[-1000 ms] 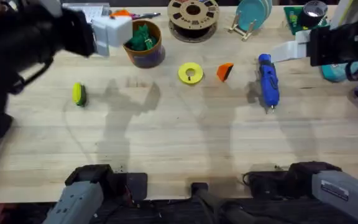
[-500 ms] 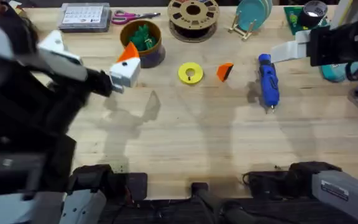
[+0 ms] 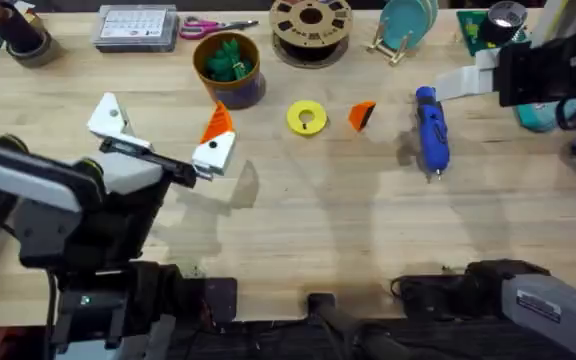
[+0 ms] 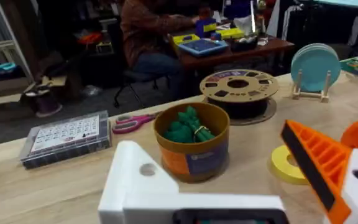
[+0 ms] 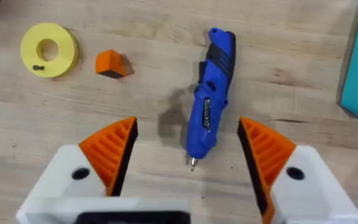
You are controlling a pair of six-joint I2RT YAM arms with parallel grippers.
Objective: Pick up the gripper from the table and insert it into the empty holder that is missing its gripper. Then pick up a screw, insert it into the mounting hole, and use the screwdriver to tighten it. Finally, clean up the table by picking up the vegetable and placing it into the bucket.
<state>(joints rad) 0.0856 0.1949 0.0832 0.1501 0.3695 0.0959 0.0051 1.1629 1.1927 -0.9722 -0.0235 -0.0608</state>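
While your left end effector (image 3: 163, 135) is hanging spread wide and empty over the left of the surface (image 3: 298, 230), you are looking at the first step not yet done: its holder (image 3: 108, 115) is showing bare white, while the twin finger is carrying its orange tip. The gripper (image 3: 362, 115) is lying loose on the surface, just beside the yellow ring (image 3: 306, 118) and near the screwdriver (image 3: 431, 130), well apart from the holder. Your right end effector (image 5: 188, 155) is hovering released above that area, both orange fingers (image 5: 112, 149) framing the screwdriver in its wrist view, with the gripper off to one side of it. Judging from this, your next move is calling for shifting the right arm over the gripper, closing on its sides, and carrying it to the bare holder, which you are needing to keep steady and turned toward it. The bucket (image 3: 230, 70) is sitting at the far edge with something green already inside.
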